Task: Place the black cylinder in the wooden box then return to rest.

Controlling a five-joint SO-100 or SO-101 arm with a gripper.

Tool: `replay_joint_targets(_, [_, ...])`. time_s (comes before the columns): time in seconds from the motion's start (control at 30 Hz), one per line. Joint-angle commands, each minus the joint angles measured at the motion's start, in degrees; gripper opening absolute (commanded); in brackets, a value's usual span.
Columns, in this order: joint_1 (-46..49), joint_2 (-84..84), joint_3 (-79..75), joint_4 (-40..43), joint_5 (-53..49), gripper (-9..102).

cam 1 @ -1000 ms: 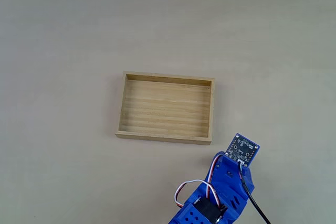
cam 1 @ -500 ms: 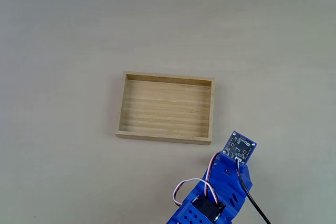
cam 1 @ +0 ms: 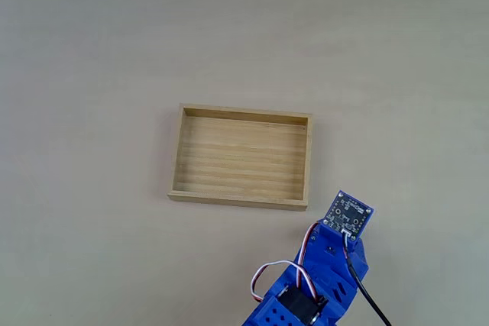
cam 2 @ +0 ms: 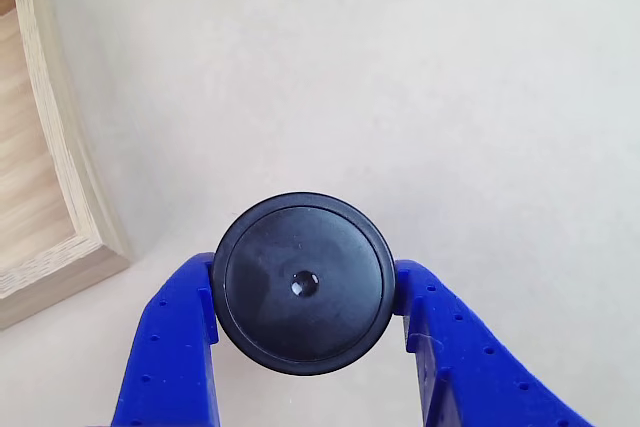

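Black cylinder (cam 2: 303,283) sits btwn my two blue fingers (cam 2: 170,347) in the other view, one pressing each side of its round wall, so the gripper (cam 2: 305,297) is closed on it w/ the jaws spread about as wide as the cyl itself. Can't tell if it's off the table or resting on it. Wooden box (cam 1: 241,157) lies just beside, its corner at left of that view; in the fixed view the blue arm (cam 1: 313,280) w/ its circuit board (cam 1: 350,213) is right off the box's near-right corner, nothing inside the box yet.

My read on handling: small, rigid, prob light, smooth plastic-looking skin, so could slip or rotate if I squeeze off-centre. Grip across the full diameter as now looks right; I'd keep firm pressure and move slow over the low wall, then release above the slatted floor.
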Motion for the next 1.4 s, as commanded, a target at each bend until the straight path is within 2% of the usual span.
replay_joint_targets(0.0, [-1.0, -6.3, -8.8, 3.0, -1.3, 16])
replay_joint_targets(0.2, [-3.4, -8.3, -16.6, 15.5, -2.2, 16])
replay_joint_targets(0.33, [-5.5, -8.3, -20.3, 19.3, -3.4, 16])
replay_joint_targets(0.83, [-16.5, -6.6, -27.2, 19.5, -3.5, 16])
replay_joint_targets(1.37, [-29.8, 11.7, -37.2, 16.1, -7.0, 16])
